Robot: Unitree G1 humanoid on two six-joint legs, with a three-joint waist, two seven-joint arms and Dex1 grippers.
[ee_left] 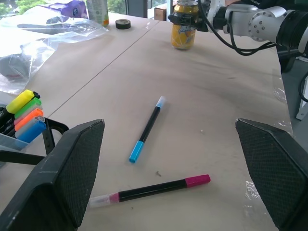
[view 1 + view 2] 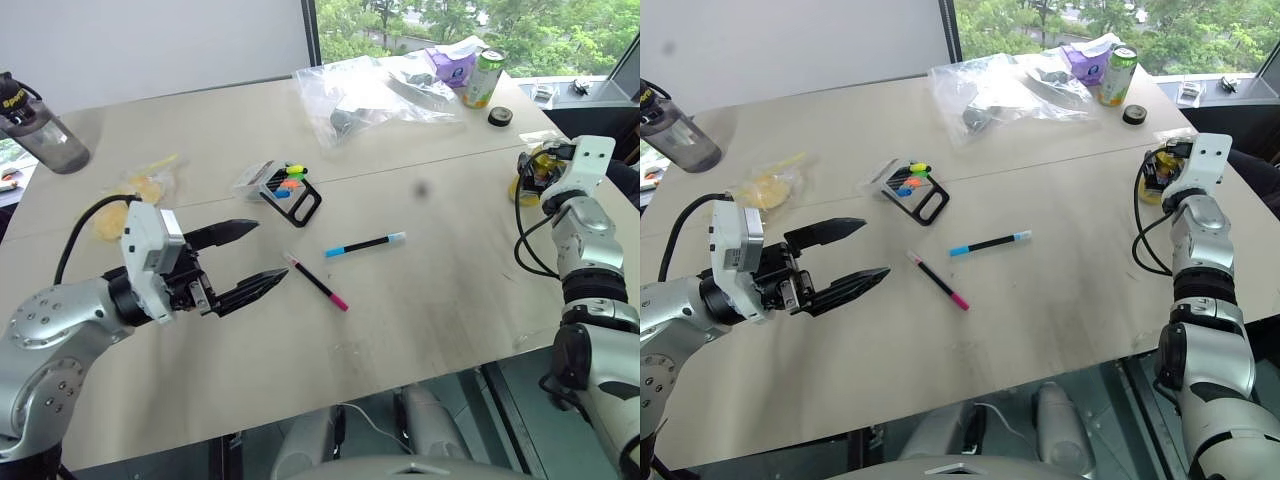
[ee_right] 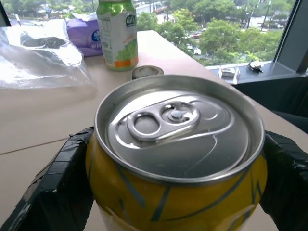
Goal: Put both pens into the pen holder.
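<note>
**Black pens lie loose; yellow can sits between the right fingers**

Head views: Beige surface (image 2: pixel 430 300) carries both pens near its middle. The blue-ended pen (image 2: pixel 365 244) lies at about 2 o'clock from the pink-ended pen (image 2: pixel 317 281), the two close but apart. The pen holder (image 2: pixel 288 189) lies at 11 o'clock from them, coloured marker tips showing. The left gripper (image 2: pixel 258 254) hovers at 9 o'clock of the pink-ended pen, its fingers spread wide with nothing between them. The right gripper (image 2: pixel 1157 176) sits far off at 3 o'clock by the surface's edge, around a yellow can (image 2: pixel 1153 180). A clear plastic bag (image 2: pixel 370 95) and a green can (image 2: pixel 483 79) stand at 12 o'clock; a dark bottle (image 2: pixel 40 125) is at 10 o'clock.

Left wrist view: both pens lie between the wide-apart fingers (image 1: pixel 62 183), the holder's markers beside one of them.

Right wrist view: the yellow can's top fills the space between the two fingers (image 3: pixel 57 187), which flank its sides; whether they press it I cannot tell.
</note>
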